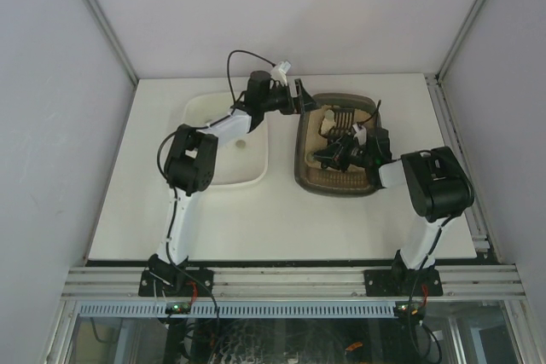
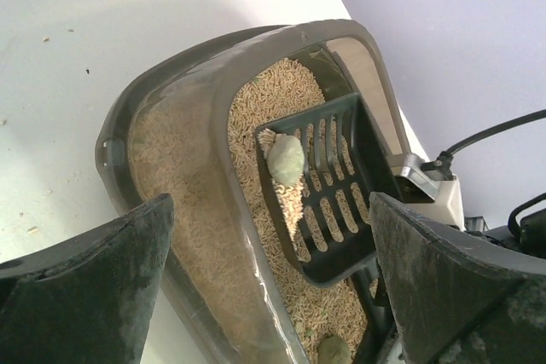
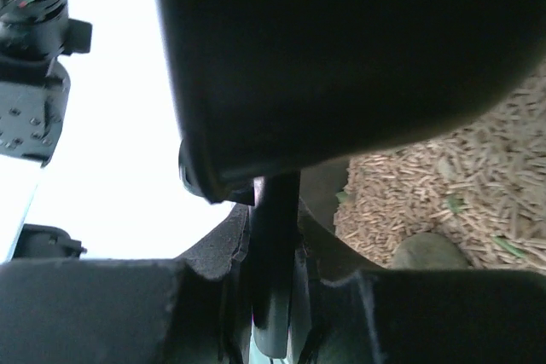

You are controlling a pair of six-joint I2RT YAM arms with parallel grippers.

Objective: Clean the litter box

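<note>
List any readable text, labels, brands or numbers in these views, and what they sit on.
No legible text in any view.
litter box, scoop, white tub: no print or label visible.
left arm, right arm: no markings that can be read.

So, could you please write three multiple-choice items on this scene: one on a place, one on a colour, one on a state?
1. In the top view, where does the litter box lie in relation to the white tub?
A) to its right
B) to its left
C) inside it

2. What colour is the scoop?
A) white
B) black
C) red

3. In what state is the right end effector?
A) open above the tub
B) out of view
C) shut on the scoop's handle

Answers:
1 A, the tub is the left one of the pair.
2 B, its slotted blade shows black in the left wrist view.
3 C, the handle is clamped in it in the right wrist view.
</note>
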